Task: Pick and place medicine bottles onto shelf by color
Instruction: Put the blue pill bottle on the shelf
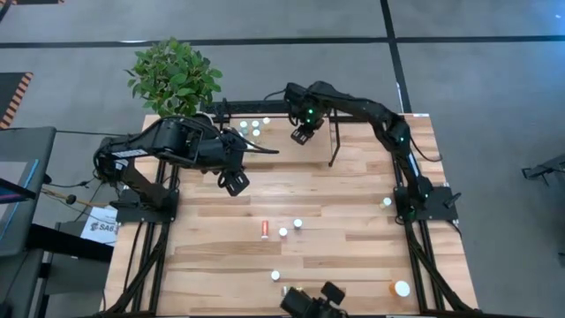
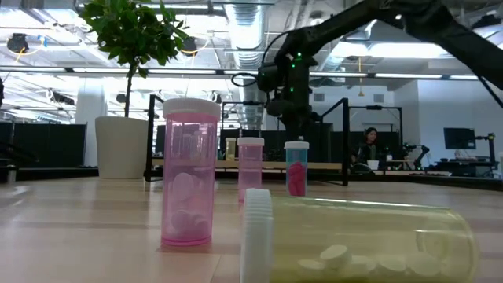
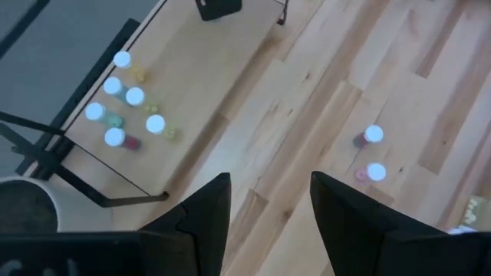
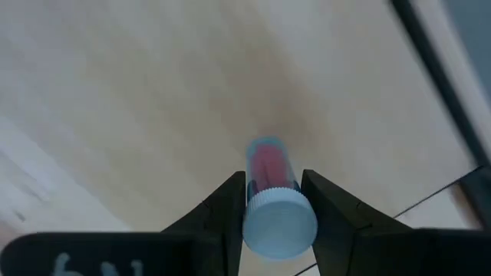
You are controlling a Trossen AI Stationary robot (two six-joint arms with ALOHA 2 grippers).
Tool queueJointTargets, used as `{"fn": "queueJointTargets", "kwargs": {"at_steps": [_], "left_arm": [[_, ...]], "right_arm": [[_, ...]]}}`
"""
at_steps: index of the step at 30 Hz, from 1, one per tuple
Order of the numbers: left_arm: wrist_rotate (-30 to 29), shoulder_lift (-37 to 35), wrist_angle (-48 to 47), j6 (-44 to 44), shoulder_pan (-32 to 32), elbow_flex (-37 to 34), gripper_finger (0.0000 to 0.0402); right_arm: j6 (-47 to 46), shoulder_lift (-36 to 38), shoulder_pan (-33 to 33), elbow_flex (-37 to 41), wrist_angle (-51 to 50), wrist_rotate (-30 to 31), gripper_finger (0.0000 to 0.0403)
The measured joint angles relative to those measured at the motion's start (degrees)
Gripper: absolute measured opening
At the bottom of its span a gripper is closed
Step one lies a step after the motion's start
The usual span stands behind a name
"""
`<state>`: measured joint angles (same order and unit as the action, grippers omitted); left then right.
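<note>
Above the shelf (image 1: 291,119) we see the right gripper (image 4: 273,201) clamping a blue bottle (image 4: 271,172) — left gripper (image 3: 268,199) parted, empty.

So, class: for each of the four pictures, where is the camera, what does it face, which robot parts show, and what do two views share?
High: overhead, facing down on plank table; both arms.
Low: tabletop level, past pink capped bottles; one arm overhead.
Left wrist: above table, open left gripper.
Right wrist: right gripper shut on blue white-capped bottle.
Shared: light-wood, black-framed shelf in high and left wrist.
</note>
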<state>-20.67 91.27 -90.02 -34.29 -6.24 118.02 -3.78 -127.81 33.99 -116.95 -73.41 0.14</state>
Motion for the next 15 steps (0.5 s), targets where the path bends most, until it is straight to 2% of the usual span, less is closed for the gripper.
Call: {"fn": "queueJointTargets", "kwargs": {"at_steps": [4,12,15], "left_arm": [[-2.94,0.01,0.01,-2.52,0.00,0.00,0.0167],[-5.55,0.03,0.02,-6.36,1.17,0.00,0.0167],[-6.18,0.03,0.00,-7.03,1.72,0.00,0.0167]], "right_arm": [[4.33,-0.85,1.65,-2.59,-0.61,-0.02,0.0136],[14.89,-0.91,3.32,-2.68,-0.61,0.09,0.0136],[18.22,-0.91,3.68,-2.68,-0.70,2.28,0.0135]]}}
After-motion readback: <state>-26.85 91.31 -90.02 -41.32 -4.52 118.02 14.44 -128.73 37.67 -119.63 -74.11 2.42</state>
